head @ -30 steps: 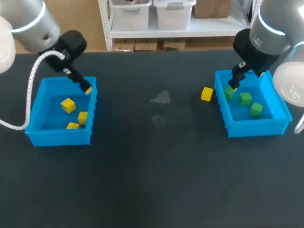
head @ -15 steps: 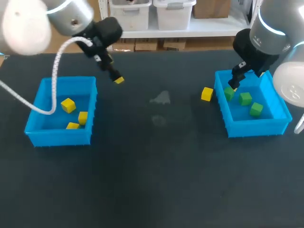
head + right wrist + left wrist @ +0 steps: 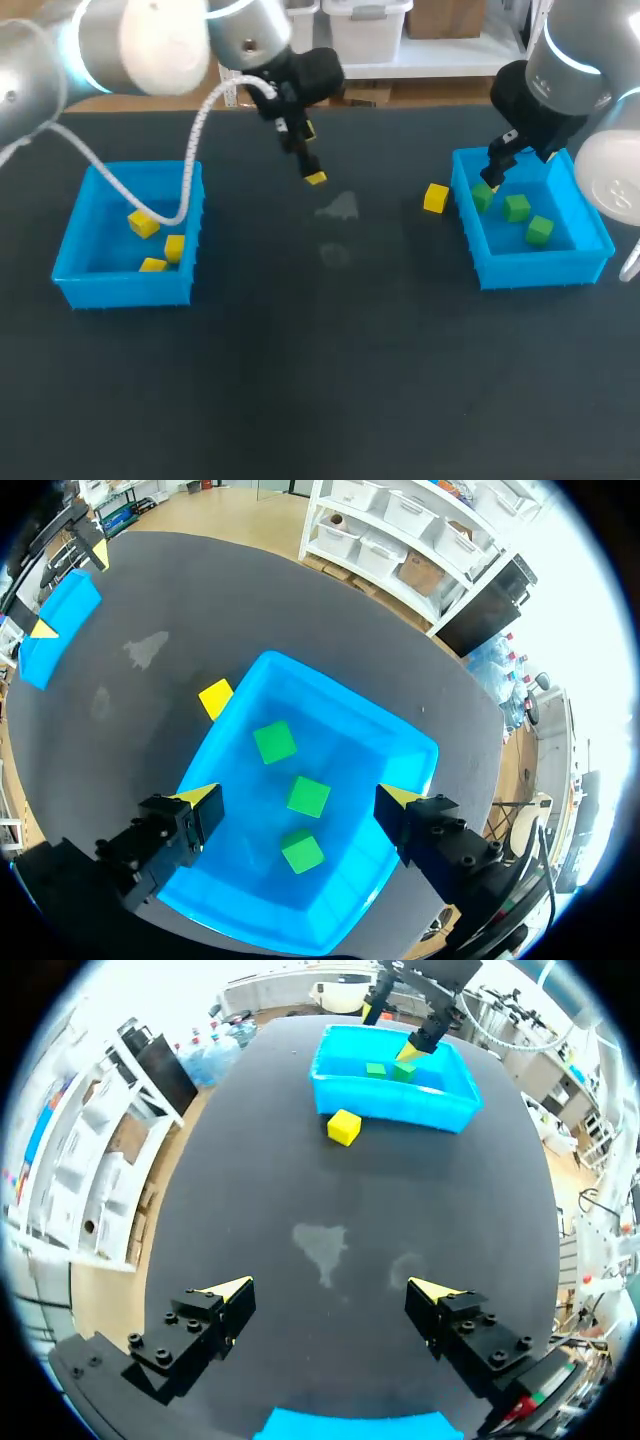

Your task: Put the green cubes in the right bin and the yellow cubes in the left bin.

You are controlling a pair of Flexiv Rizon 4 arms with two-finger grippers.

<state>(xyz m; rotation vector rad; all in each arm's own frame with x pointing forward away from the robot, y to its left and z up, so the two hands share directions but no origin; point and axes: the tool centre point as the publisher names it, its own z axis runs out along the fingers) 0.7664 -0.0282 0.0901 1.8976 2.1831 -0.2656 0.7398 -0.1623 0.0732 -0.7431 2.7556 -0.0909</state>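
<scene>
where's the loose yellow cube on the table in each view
Head view: loose yellow cube beside the right bin, on its side toward the middle of the table.
Left wrist view: cube just before the bin's near wall.
Right wrist view: cube just outside the bin's wall.
Shared landmark: the right bin with three green cubes.

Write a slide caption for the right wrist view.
Open right gripper hovers over the bin holding three green cubes; one yellow cube sits on the table just outside it.
</scene>
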